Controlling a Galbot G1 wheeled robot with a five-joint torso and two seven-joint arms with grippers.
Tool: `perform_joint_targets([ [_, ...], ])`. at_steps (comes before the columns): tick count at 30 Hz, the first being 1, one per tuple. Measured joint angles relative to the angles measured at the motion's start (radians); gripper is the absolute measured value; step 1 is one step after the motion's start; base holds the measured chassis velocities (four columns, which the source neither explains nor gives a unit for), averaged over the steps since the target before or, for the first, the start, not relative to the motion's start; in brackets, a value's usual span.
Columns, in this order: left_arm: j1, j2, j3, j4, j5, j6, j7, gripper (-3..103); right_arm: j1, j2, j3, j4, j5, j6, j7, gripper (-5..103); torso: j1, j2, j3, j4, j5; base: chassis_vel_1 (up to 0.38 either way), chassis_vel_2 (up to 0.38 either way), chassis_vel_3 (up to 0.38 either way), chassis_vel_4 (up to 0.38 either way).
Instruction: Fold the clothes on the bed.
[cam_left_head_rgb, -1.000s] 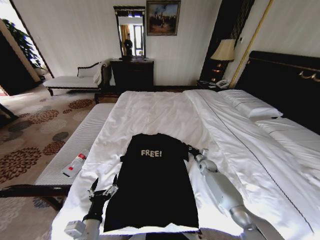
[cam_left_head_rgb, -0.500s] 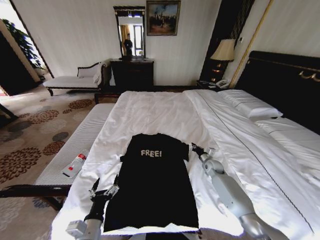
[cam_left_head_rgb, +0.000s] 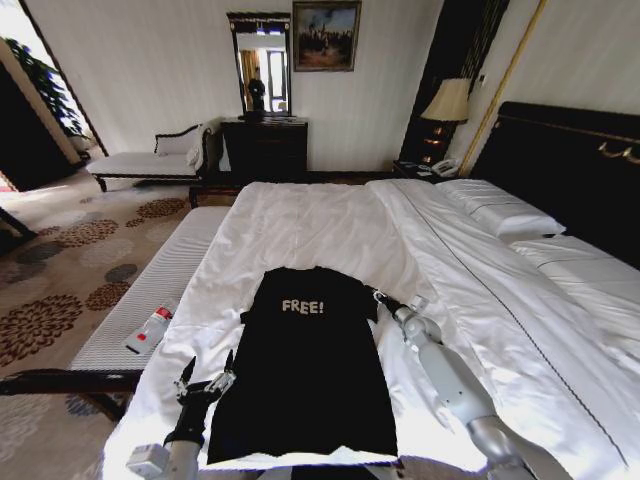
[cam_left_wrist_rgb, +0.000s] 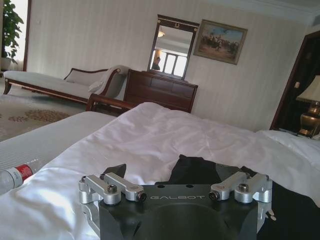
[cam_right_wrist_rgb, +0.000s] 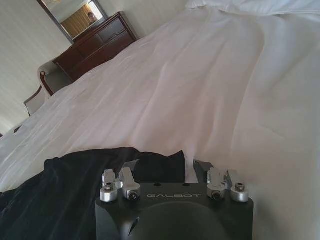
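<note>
T-shirt (cam_left_head_rgb: 305, 370) lay lengthwise on bed (cam_left_head_rgb: 300, 225) | our right hand (cam_left_head_rgb: 381, 297) open, empty, at sleeve | left hand (cam_left_head_rgb: 207, 378) open, empty, beside left side edge

Black T-shirt (cam_left_head_rgb: 305, 370) matt cotton cloth; duvet (cam_left_head_rgb: 330, 235) smooth white cloth, slight sheen; headboard (cam_left_head_rgb: 570, 165) glossy dark wood

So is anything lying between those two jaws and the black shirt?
Nothing visible does. The right gripper is at the T-shirt's sleeve, jaws open, and the left gripper sits open beside its left side edge. Only bare duvet of the bed lies around them; the bottle rests away on the bench.
</note>
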Motion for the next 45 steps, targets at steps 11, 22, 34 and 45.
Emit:
perform_joint_targets([
  [11,-0.01,0.003,0.0,0.001,-0.01,-0.001,-0.001,100,0.002,-0.004,-0.002,-0.014,-0.004,-0.013,-0.002,18,0.0,0.0,0.0,-0.0001,0.0001,0.0,0.0,0.0,0.0],
  [22,-0.001,-0.027,-0.009,-0.004,-0.029,-0.003,-0.005,100,0.001,-0.004,-0.002,0.0,0.007,-0.01,0.005,0,0.0,0.0,0.0,0.0,0.0002,0.0,0.0,0.0,0.0],
  [34,-0.014,-0.023,0.003,-0.003,-0.03,-0.003,-0.006,100,-0.047,-0.063,0.034,0.113,-0.042,0.022,0.072,0,0.0,0.0,0.0,-0.0001,0.0,0.0,0.0,0.0,0.0],
  [45,-0.016,-0.021,0.008,-0.003,-0.026,-0.003,-0.007,100,-0.116,-0.064,0.066,0.16,-0.082,0.02,0.115,0,0.0,0.0,0.0,-0.0002,0.0002,0.0,0.0,0.0,0.0],
])
